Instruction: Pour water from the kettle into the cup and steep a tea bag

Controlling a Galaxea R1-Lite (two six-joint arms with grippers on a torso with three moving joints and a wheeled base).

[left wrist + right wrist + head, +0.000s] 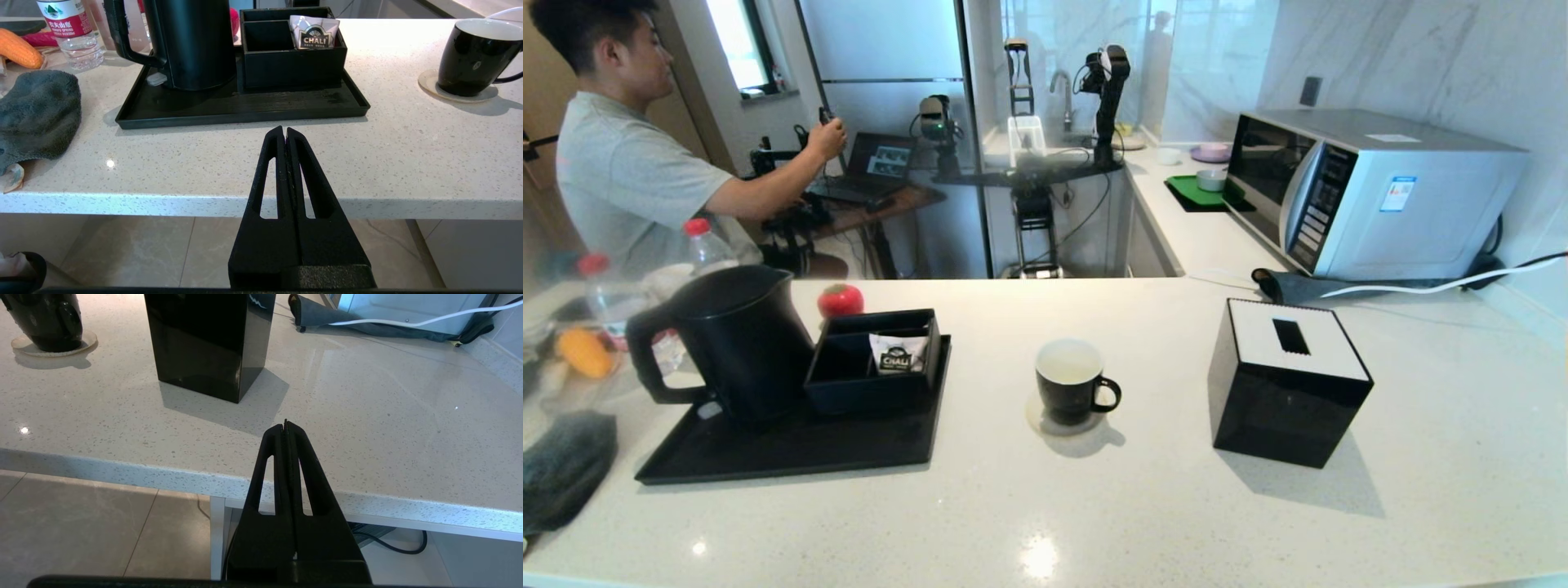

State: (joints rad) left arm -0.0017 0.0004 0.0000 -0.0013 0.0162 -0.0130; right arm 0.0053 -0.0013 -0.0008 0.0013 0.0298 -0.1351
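The matte black kettle (731, 343) (192, 41) stands upright at the left end of a black tray (792, 445) (245, 108), handle pointing left. The small black cup (1070, 380) (474, 57) (45, 318), white inside, sits on a pale coaster (1049, 425) at the counter's middle. The mesh tea bag is out of view; only a white "CHALI" sachet (898, 353) (314, 32) leans in the black compartment box (874, 359). My left gripper (284, 130) is shut and empty, held at the counter's front edge before the tray. My right gripper (285, 424) is shut and empty at the front edge, right of the cup.
A black tissue box (1286, 392) (208, 339) with a white top stands right of the cup. A microwave (1372, 188) and white cable lie at the back right. A dark cloth (564, 465) (36, 114), water bottles (69, 28) and a carrot (18, 49) crowd the left. A person sits behind.
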